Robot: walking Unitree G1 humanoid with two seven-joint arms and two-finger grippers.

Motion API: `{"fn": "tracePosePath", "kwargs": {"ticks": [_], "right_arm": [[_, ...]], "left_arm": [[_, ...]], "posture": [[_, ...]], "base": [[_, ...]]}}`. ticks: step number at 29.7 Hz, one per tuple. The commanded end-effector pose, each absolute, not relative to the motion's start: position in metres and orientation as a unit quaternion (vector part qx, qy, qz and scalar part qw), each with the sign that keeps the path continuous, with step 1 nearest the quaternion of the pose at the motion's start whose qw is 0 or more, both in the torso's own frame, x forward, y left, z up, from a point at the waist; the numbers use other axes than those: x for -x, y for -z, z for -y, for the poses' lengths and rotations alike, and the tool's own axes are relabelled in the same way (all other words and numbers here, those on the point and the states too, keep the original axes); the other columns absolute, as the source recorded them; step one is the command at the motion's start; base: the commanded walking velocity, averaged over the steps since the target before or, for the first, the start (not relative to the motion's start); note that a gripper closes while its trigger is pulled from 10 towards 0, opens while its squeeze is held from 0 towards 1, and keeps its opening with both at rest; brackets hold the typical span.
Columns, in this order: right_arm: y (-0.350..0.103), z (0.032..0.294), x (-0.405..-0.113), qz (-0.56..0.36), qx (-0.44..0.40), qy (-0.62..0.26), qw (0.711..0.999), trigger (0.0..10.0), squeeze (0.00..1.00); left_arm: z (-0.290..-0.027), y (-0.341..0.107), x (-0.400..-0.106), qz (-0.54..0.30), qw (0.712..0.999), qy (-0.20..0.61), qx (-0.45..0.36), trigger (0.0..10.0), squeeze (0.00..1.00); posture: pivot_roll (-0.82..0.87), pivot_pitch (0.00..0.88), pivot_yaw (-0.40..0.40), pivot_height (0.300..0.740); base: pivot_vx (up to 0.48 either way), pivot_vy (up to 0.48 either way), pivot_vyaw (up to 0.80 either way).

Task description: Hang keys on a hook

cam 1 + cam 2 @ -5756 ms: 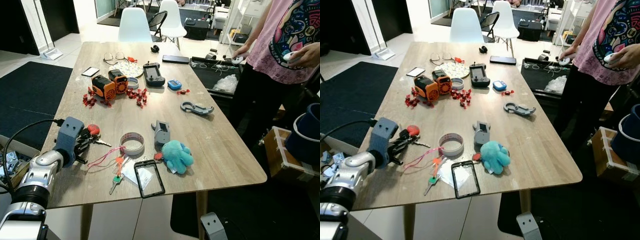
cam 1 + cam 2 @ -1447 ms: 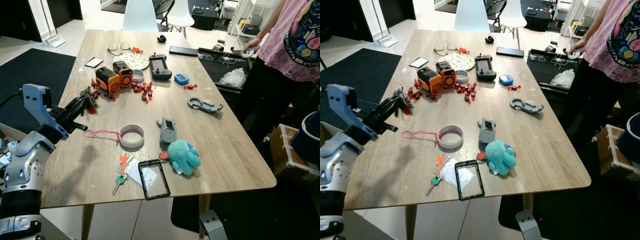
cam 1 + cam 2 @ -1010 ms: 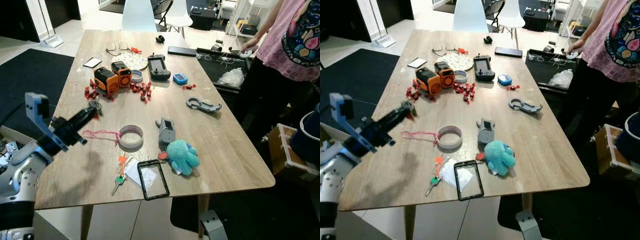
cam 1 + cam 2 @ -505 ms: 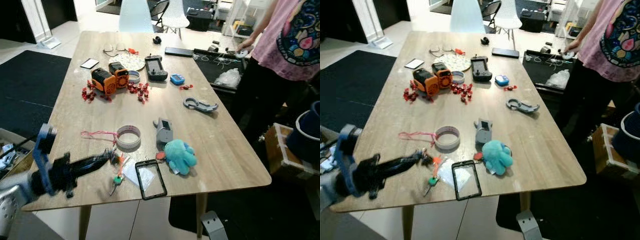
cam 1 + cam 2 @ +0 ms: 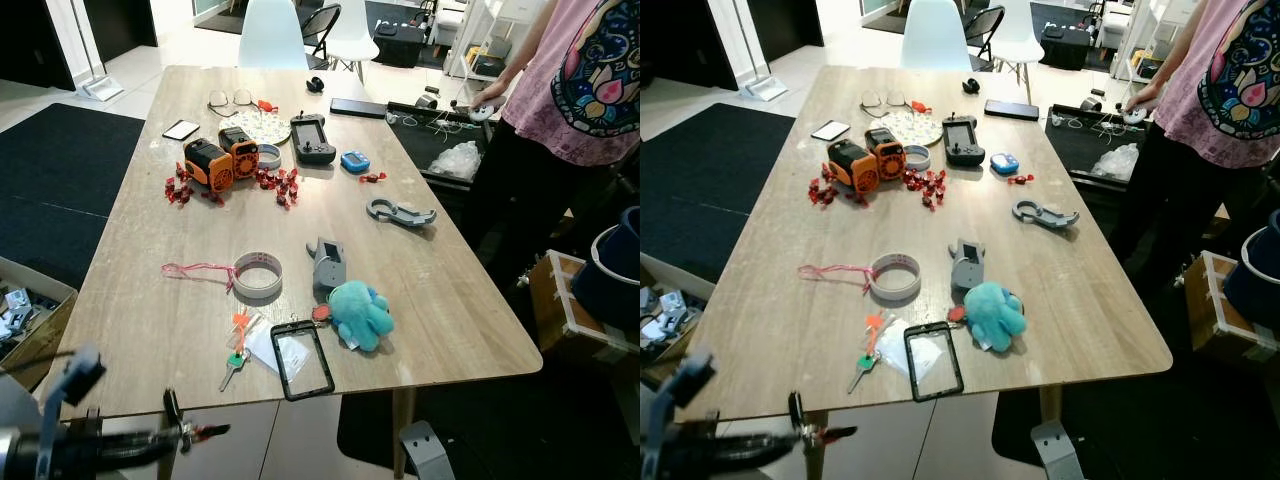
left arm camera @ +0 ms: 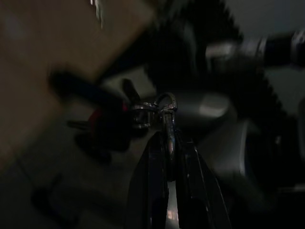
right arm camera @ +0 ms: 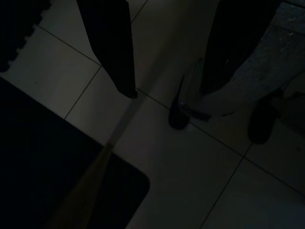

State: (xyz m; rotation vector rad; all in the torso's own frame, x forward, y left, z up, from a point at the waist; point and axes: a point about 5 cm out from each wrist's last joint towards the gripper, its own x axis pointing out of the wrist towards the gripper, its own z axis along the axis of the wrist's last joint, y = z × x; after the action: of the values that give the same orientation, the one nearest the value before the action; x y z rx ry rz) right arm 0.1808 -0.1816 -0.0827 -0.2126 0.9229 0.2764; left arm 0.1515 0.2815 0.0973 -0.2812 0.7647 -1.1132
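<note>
Fingers (image 6: 159, 167) of the left gripper (image 5: 168, 437) pinch a metal clip, the keys (image 6: 107, 125) dangling off their tips below the counter (image 5: 150, 330) edge; right fingers (image 7: 114, 52) stand apart.

My head views are bright and evenly lit; the table (image 5: 400, 260) reads sharp, with soft short shadows under the clutter. Daylight washes out the floor (image 5: 190, 45) at the far end. My left arm (image 5: 60, 445) smears into motion blur at the near edge. The left wrist view is dim and badly blurred, though I catch a glint on the key ring (image 6: 164, 107). The right wrist view is very dark; pale tiles (image 7: 200, 176) barely show, and the fingers (image 7: 112, 47) are plain silhouettes.
</note>
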Motion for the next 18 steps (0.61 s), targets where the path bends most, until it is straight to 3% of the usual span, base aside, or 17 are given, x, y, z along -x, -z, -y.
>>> {"fn": "tracePosePath", "kwargs": {"ticks": [1,12,17,18], "right_arm": [[0.085,0.184,-0.176,-0.453,0.102,-0.129,0.876,10.0,0.00],[0.085,0.187,-0.174,-0.455,0.104,-0.128,0.875,10.0,0.00],[0.085,0.186,-0.175,-0.454,0.104,-0.128,0.876,10.0,0.00],[0.085,0.185,-0.176,-0.453,0.103,-0.128,0.876,10.0,0.00]], "left_arm": [[-0.286,-0.092,-0.145,-0.384,0.758,0.514,0.115,0.0,0.00],[-0.288,-0.070,-0.120,-0.433,0.738,0.501,0.130,0.0,0.00],[-0.290,-0.042,-0.102,-0.481,0.731,0.474,0.095,0.0,0.00],[-0.291,-0.029,-0.100,-0.491,0.741,0.454,0.066,0.0,0.00]], "posture": [[0.06,0.083,-0.086,0.740],[0.06,0.086,-0.089,0.740],[0.06,0.084,-0.085,0.740],[0.06,0.083,-0.085,0.740]], "base": [[0.000,0.000,0.00],[0.000,0.000,0.00],[0.000,0.000,0.00],[0.000,0.000,0.00]]}}
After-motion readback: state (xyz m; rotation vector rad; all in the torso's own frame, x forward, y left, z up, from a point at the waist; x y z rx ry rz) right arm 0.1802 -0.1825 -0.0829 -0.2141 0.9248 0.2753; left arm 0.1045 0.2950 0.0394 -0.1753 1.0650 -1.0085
